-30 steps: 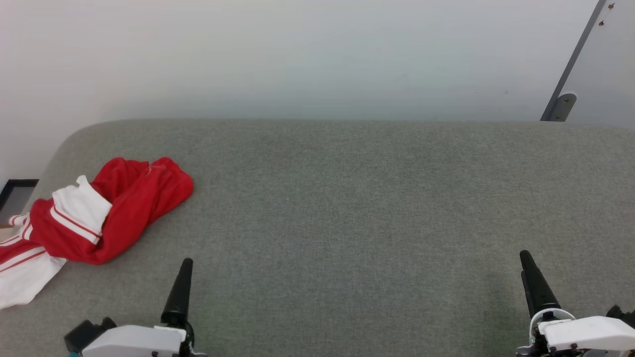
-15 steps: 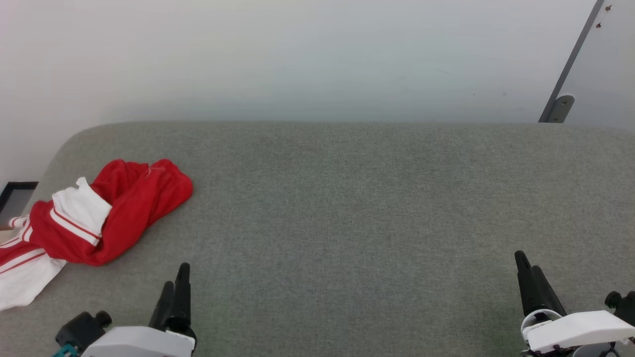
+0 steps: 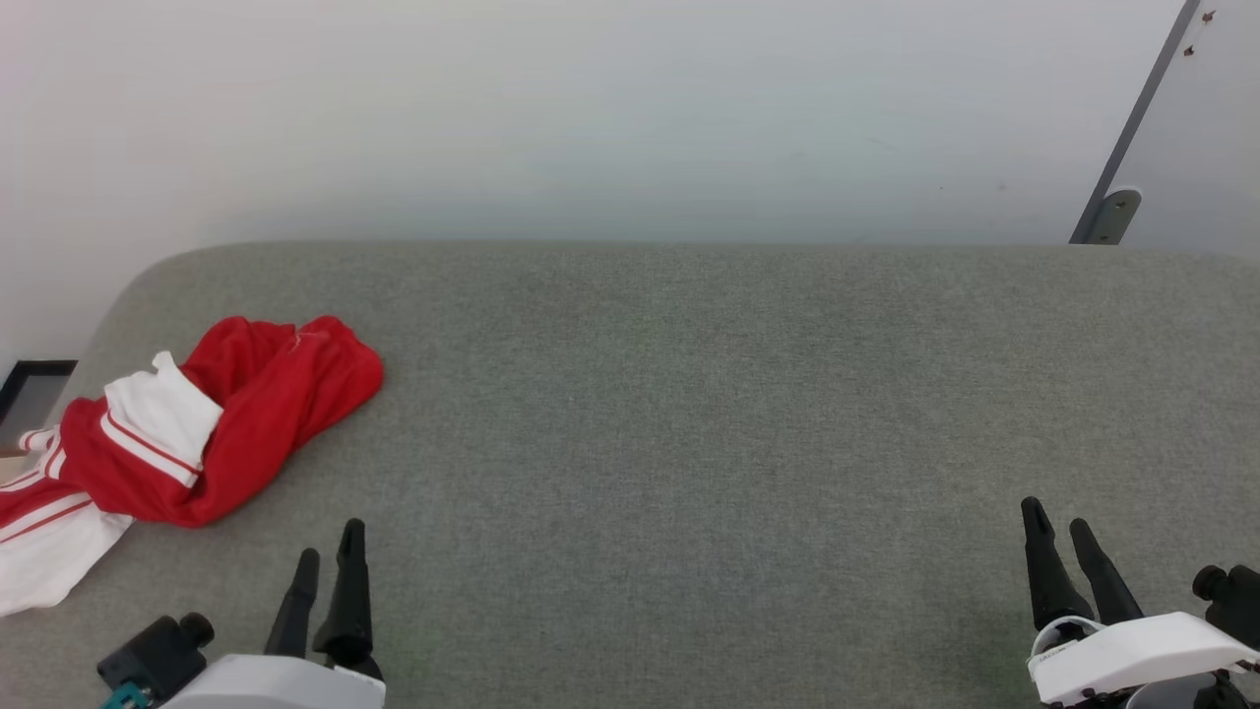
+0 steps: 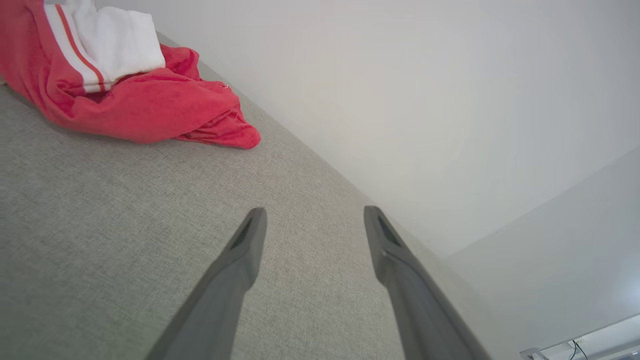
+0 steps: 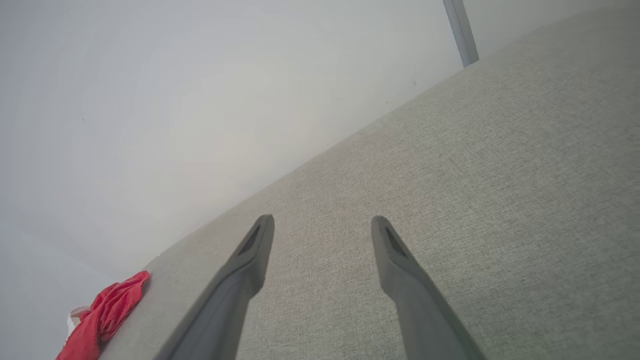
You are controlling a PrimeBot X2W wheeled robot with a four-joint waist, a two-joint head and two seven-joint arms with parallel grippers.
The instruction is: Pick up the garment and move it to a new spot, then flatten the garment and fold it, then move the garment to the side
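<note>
The garment (image 3: pixel 266 414) lies crumpled at the left end of a grey fabric-covered surface (image 3: pixel 689 443). It is red cloth with a white, red-striped sleeve on top, and part of it trails over the left edge. No lettering shows. My left gripper (image 3: pixel 330 540) stands open at the lower left, a short way in front of the garment and apart from it. In the left wrist view the garment (image 4: pixel 150 105) sits up and left of the empty left gripper (image 4: pixel 312 212). My right gripper (image 3: pixel 1054 514) is open at the lower right. The right wrist view has the right gripper (image 5: pixel 322 220) empty and the garment (image 5: pixel 107 310) far off.
A pale wall runs along the far edge of the surface. A grey metal strut with a bracket (image 3: pixel 1112 212) leans at the back right. A dark frame (image 3: pixel 30 379) sits beyond the left edge.
Both grippers have rolled about their wrists, so each now shows two spread fingers instead of one. The left has drawn back a little. The garment has not moved.
</note>
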